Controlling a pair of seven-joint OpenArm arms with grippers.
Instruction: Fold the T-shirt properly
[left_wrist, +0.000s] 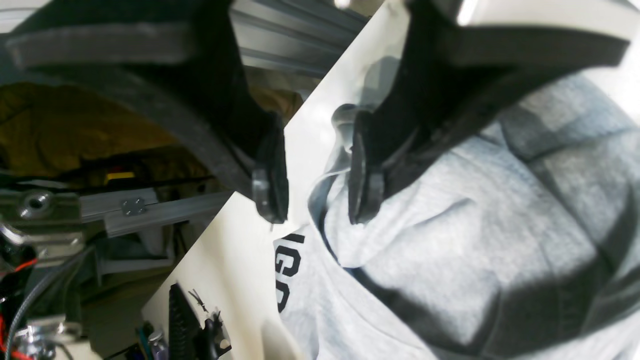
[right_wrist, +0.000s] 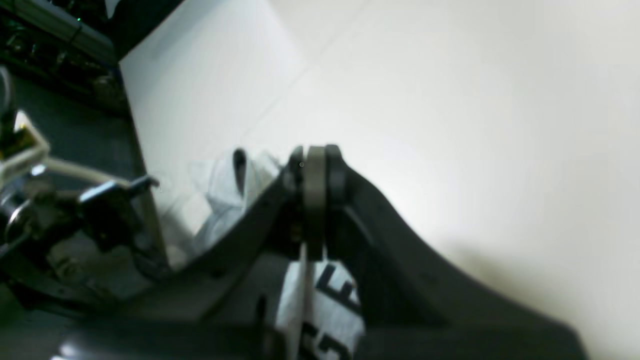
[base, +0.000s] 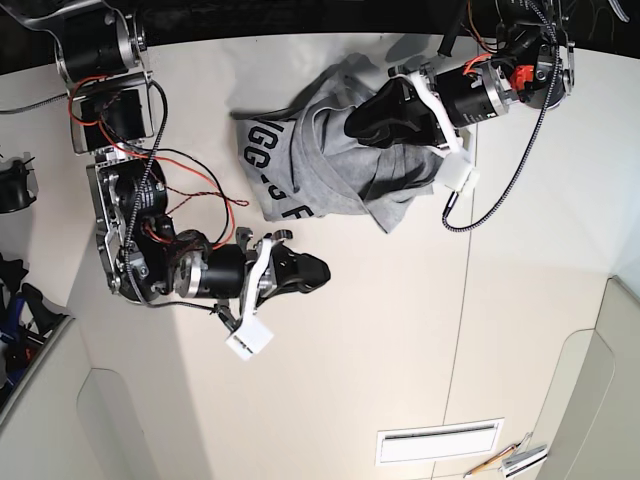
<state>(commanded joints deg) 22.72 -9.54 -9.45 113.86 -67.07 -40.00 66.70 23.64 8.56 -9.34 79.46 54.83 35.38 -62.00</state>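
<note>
The T-shirt (base: 320, 160) lies bunched at the table's (base: 420, 330) far edge. The left gripper (left_wrist: 315, 195), fingers apart, hovers over its grey folds. The right gripper (right_wrist: 315, 175) is closed on nothing near a lettered edge, and the step appears to be spreading; next, the left should pinch an opposite edge.

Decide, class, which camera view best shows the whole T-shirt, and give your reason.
The base view: the T-shirt appears entire, crumpled on the white table. The left wrist view shows only close-up grey folds and some lettering beneath the open left gripper. The right wrist view shows part of the T-shirt beyond the closed, empty right gripper.
</note>
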